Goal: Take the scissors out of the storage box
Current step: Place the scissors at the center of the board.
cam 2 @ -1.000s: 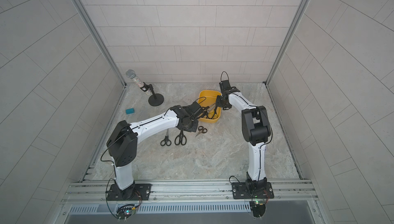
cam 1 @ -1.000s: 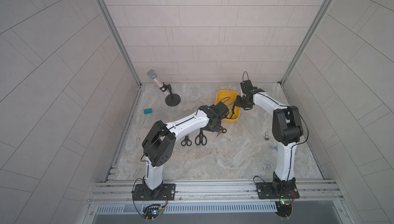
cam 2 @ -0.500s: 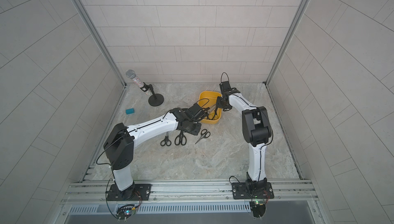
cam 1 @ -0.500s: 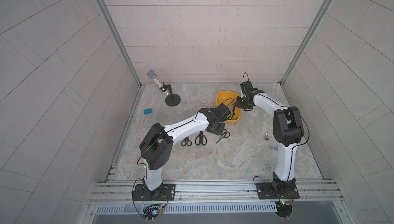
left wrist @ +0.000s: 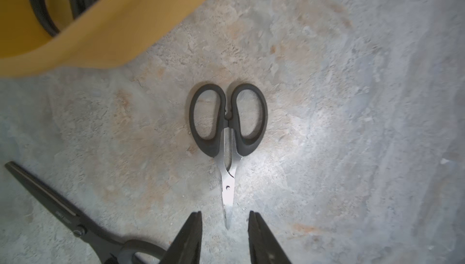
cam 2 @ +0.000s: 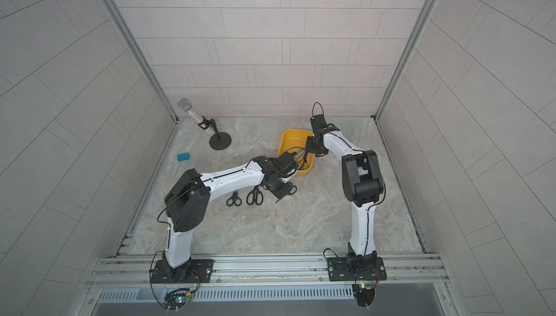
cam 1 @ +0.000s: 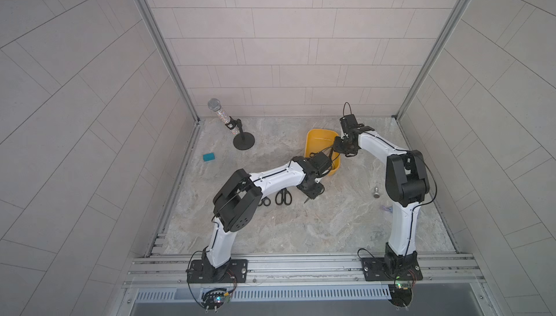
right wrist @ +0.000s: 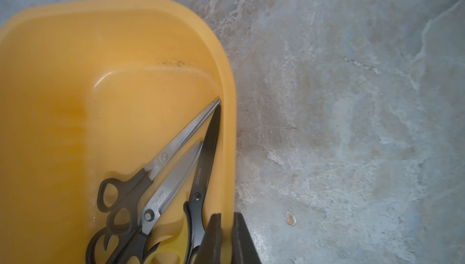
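Scissors [cam 2: 255, 195] out on the table [cam 2: 301, 230], three pairs; three more in the storage box [cam 2: 290, 141].
Nearest, two black-handled pairs lie side by side; just past them the left gripper [left wrist: 225, 213] hangs over a small pair [left wrist: 227, 189], jaws apart either side of its blade tip; farther back, the yellow storage box holds three pairs [right wrist: 176, 147] with blades along one wall, and the right gripper [right wrist: 227, 215] is clamped on that wall's rim.

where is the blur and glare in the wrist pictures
Left wrist view: the yellow plastic storage box is out of focus; a bright patch lights the marbled tabletop around the small black-handled scissors. Right wrist view: three scissors in the box sharp, right gripper dark and soft.
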Available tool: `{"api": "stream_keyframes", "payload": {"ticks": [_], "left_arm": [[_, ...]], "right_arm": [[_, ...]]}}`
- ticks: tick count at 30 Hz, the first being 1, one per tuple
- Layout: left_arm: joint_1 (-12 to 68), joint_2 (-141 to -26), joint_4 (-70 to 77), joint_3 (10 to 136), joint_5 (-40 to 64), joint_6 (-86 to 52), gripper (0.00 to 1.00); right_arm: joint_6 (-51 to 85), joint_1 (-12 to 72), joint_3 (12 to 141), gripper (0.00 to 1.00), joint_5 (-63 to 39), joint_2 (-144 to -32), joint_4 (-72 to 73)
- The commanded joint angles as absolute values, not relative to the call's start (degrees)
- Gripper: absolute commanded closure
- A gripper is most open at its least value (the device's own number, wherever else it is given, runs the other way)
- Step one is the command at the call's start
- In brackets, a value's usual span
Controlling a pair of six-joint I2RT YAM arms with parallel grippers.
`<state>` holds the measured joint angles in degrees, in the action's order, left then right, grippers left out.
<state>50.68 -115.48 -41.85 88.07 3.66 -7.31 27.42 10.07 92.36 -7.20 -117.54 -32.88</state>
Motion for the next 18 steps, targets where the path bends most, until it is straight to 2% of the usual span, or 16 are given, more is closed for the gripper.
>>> {"api": "stream_keyframes", "payload": {"ticks": [1, 4, 7, 13, 18], "left_arm": [[50.94, -112.41, -41.99, 89.71, 1.24, -6.27, 0.61], [50.39, -108.03, -41.29, 88.16, 0.4, -8.17, 0.6], [49.04, -104.08, -40.66, 86.59, -0.07, -9.84, 0.59], [40.94, -99.93, -44.19, 85.4, 1.22, -17.38, 0.59], [31.35, -97.54, -46.9, 84.31, 0.68, -20.07, 0.59]], "right_arm": [[26.15, 9.84, 91.14, 0.68, -6.93, -114.49, -34.4], [25.91, 9.84, 90.09, 0.47, -5.33, -111.68, -33.05], [25.08, 9.84, 90.57, 0.35, -4.4, -108.87, -32.88], [18.54, 10.44, 90.88, 0.31, -3.61, -101.82, -37.39], [9.77, 14.1, 82.7, 0.35, -11.94, -93.44, -42.14]]}}
